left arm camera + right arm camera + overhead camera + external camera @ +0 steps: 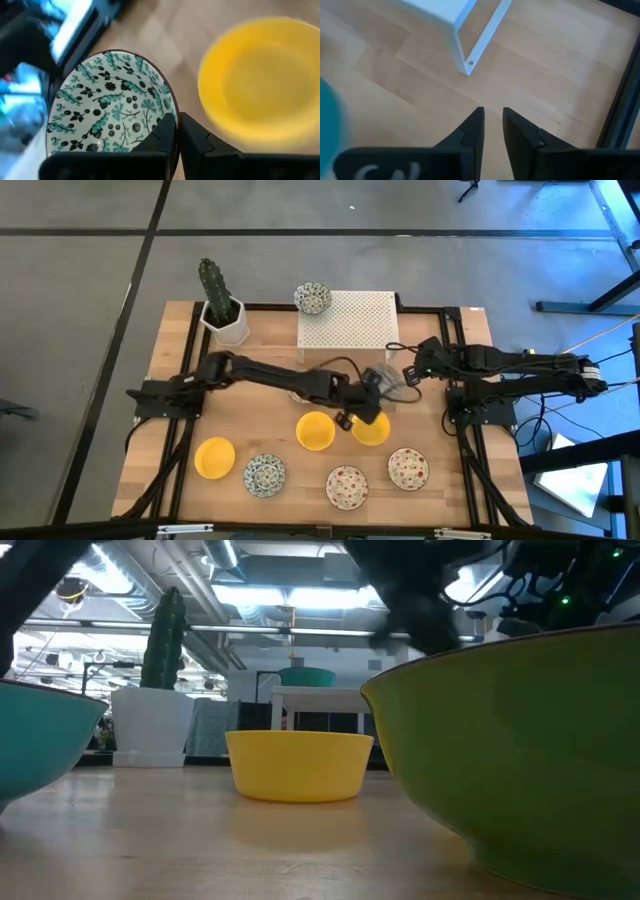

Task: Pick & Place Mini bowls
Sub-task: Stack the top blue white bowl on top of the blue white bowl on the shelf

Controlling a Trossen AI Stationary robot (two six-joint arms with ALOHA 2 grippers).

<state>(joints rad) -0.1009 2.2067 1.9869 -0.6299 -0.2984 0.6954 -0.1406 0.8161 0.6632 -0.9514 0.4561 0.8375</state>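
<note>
The left gripper (177,137) is pinching the rim of a teal-speckled bowl (107,107), holding it above the table centre beside a yellow bowl (262,82). The right gripper (492,127), fingers slightly parted and holding nothing, is hovering near the white rack (347,319)

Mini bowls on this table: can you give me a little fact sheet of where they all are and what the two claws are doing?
left claw: shut on the rim of a teal-speckled bowl, mid-table
right claw: empty, fingers slightly apart, by the white rack
yellow bowls: three, on the table
red-flowered bowls: two in sight, front
rack bowl: teal, on the rack's corner
front teal bowl: beside a yellow one
</note>
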